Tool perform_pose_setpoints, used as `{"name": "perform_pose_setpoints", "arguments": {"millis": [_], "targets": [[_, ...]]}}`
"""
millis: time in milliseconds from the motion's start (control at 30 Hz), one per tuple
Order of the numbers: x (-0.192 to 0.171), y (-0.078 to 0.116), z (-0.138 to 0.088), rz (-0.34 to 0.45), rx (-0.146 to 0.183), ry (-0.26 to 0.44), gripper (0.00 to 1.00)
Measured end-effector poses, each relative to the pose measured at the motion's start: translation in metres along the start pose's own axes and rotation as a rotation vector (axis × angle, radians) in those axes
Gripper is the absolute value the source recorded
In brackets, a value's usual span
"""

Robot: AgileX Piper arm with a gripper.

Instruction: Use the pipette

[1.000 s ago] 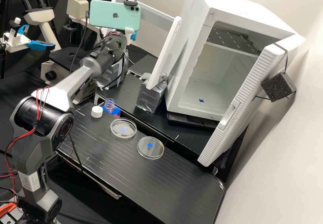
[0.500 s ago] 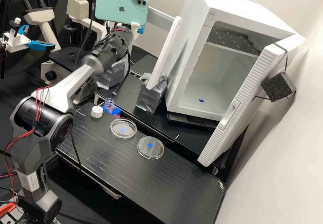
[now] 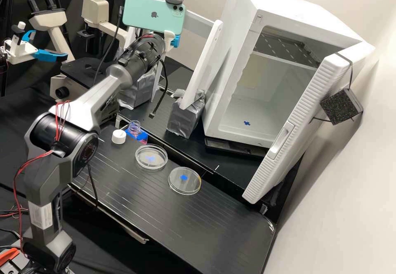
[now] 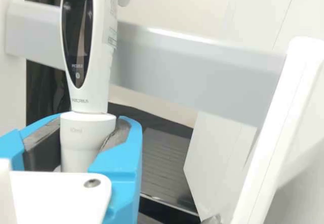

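Wrist view: the hand (image 4: 83, 135) hugs the pipette (image 4: 103, 62); grabbing looks done, hanging it back on the rack and letting go seem left.

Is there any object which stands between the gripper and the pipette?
Nothing visible stands between them: the pipette is already in the gripper, between its blue fingers. The white crossbar is behind it, not in between.

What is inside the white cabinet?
Inside the cabinet, a shelf sits up high and a blue mark lies on the floor. The door hides part of the inside.
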Motion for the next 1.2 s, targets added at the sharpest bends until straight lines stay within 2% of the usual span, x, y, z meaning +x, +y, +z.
{"name": "perform_pose_setpoints", "arguments": {"millis": [333,733,833,867,1100,1200], "targets": [[0.007,-0.008,-0.001,-0.025,-0.013,-0.003,0.00],[0.011,-0.017,0.002,-0.045,-0.009,-0.011,0.00],[0.012,-0.019,0.004,-0.042,0.006,-0.009,0.00],[0.012,-0.020,0.005,-0.042,0.009,-0.010,1.00],[0.014,-0.022,0.008,-0.028,0.022,-0.013,1.00],[0.015,-0.024,0.012,-0.015,0.044,-0.015,1.00]]}}
